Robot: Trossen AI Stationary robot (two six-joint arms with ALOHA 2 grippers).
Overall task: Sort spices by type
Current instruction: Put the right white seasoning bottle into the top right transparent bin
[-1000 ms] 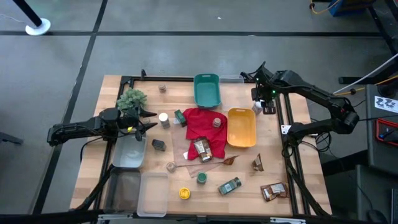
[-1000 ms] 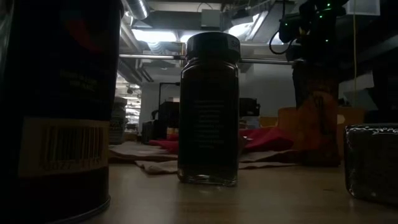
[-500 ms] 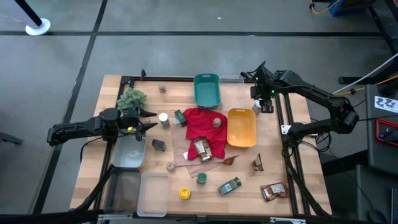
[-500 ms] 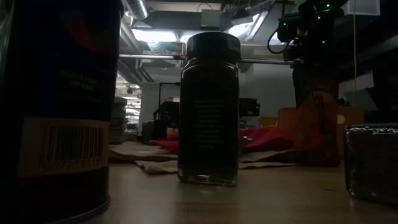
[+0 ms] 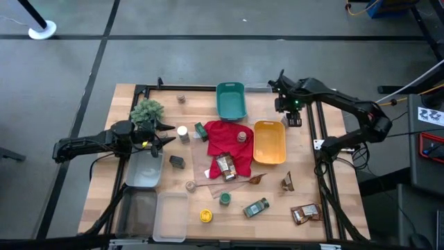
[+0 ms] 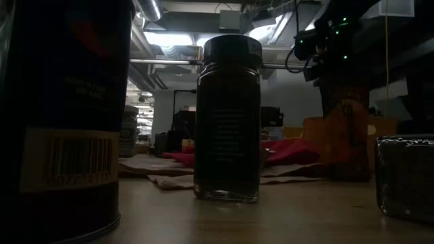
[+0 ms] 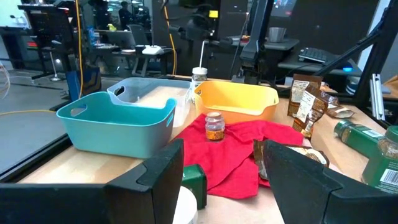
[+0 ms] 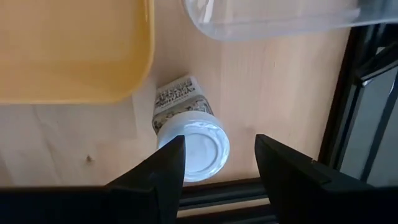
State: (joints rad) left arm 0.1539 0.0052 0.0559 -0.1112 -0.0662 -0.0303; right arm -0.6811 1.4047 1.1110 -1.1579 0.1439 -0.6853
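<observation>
The spices lie scattered over the table: jars, a dark tin and brown packets. One small jar stands on the red cloth. My right gripper is open and points down at the far right, beside the yellow bin. Below it a white-lidded jar stands upright on the wood, untouched, with the gripper spread above it. My left gripper waits open and level at the left. Just ahead of it are a white-lidded jar and a green tin.
A teal bin sits at the far middle, and a clear bin is beyond the right gripper. A grey bin and clear bins stand near left. A bushy plant is behind the left gripper. The black frame rail runs close to the jar.
My right gripper has gone down and a little toward the table's left edge, staying open above the white-lidded jar. No object has moved.
</observation>
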